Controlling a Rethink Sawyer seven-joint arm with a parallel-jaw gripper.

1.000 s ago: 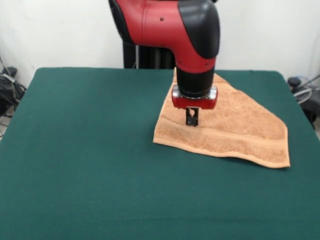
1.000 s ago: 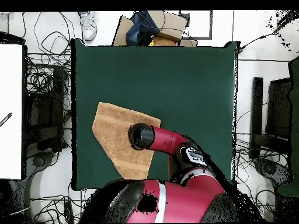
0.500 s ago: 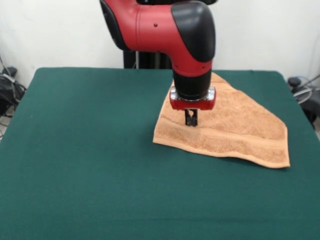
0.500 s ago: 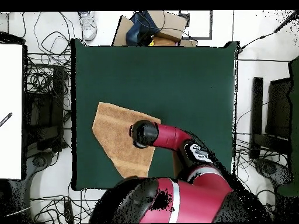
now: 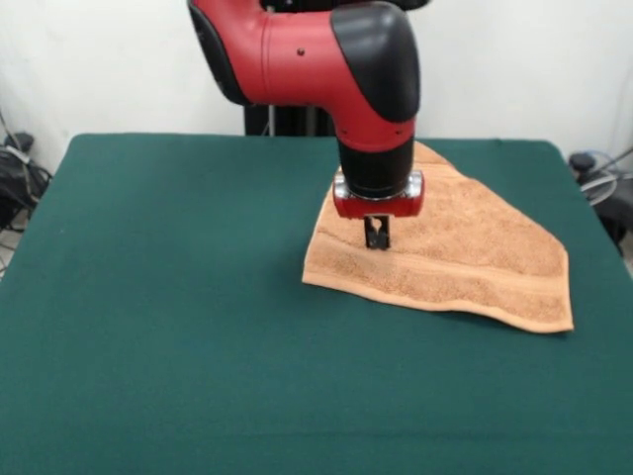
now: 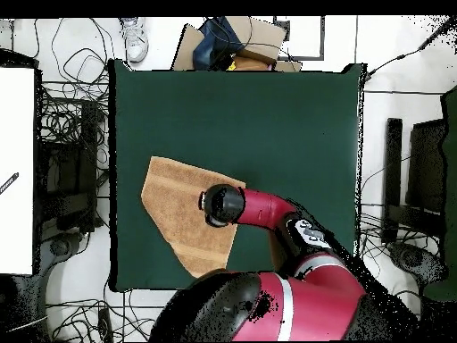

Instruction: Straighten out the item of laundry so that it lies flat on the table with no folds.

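The item of laundry, a light orange-tan towel (image 5: 465,247), lies on the dark green table (image 5: 178,297) at the far right of the front view. It has an uneven four-cornered outline with a woven band along its near edge and looks folded over. My gripper (image 5: 376,234) hangs straight down over the towel's left part, just above or touching the cloth, with its fingers close together and nothing lifted. In the overhead view the towel (image 6: 178,210) lies at the table's (image 6: 286,125) left side, and the arm's wrist (image 6: 222,204) covers the towel's right edge and hides the gripper.
The table's edges show on all sides in the overhead view. Cables, a cardboard box (image 6: 234,40) and a white panel (image 6: 16,170) lie on the floor around the table. The robot's pedestal (image 5: 287,114) stands behind the table's far edge.
The arm has shifted slightly left in the front view and the gripper has stayed at the same height. The towel has not moved.
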